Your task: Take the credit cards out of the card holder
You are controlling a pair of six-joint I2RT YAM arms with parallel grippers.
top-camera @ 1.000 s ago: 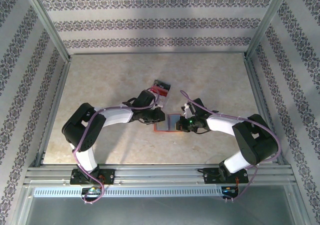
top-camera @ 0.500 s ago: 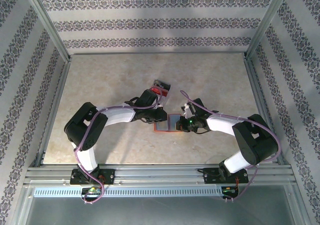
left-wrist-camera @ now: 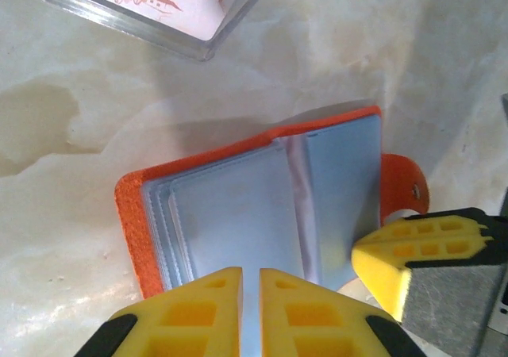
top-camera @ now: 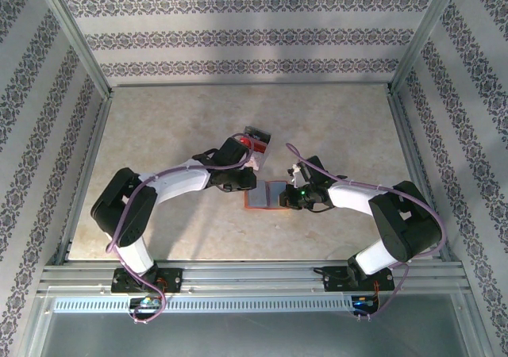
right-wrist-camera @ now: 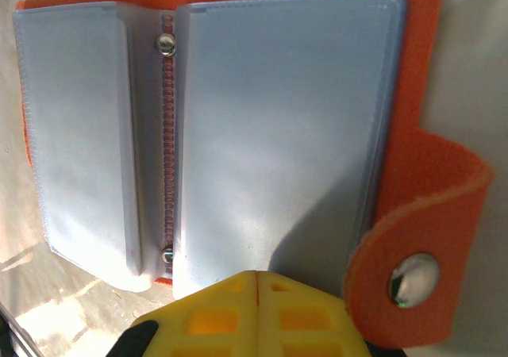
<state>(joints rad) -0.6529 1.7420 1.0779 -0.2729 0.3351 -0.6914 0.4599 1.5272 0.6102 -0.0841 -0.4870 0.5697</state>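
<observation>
orange-red and lying open, the card holder (top-camera: 264, 196) sits on the pale marbled table (top-camera: 175, 135) in the top view, near the middle, between the two arms. the left end effector (top-camera: 248, 186) reaches to its left edge and the right end effector (top-camera: 287, 199) to its right edge. a clear plastic box (top-camera: 256, 140) with red contents lies just beyond the left wrist, apart from the holder.

in the left wrist view the card holder (left-wrist-camera: 230, 214) shows grey-blue pocket leaves, several stacked on its left half. its snap tab (left-wrist-camera: 401, 186) sticks out to the right. the left end effector (left-wrist-camera: 251, 293) has its yellow fingers almost together, with a thin slit between them, at the near edge of the middle leaf. whether they pinch that leaf or a card cannot be told. a yellow finger (left-wrist-camera: 417, 250) of the right end effector sits at the holder's right edge, just below the tab. a corner of the clear plastic box (left-wrist-camera: 159, 16) shows at the top.

in the right wrist view the card holder (right-wrist-camera: 278, 119) has a grey-blue pocket on either side of a stitched spine (right-wrist-camera: 167, 135). the snap tab (right-wrist-camera: 421, 230) curls up at lower right, its metal stud (right-wrist-camera: 413, 279) showing. the right end effector (right-wrist-camera: 255, 293) is fully closed, its fingers pressed flat together and holding nothing, with the tips at the near edge of the right pocket.
</observation>
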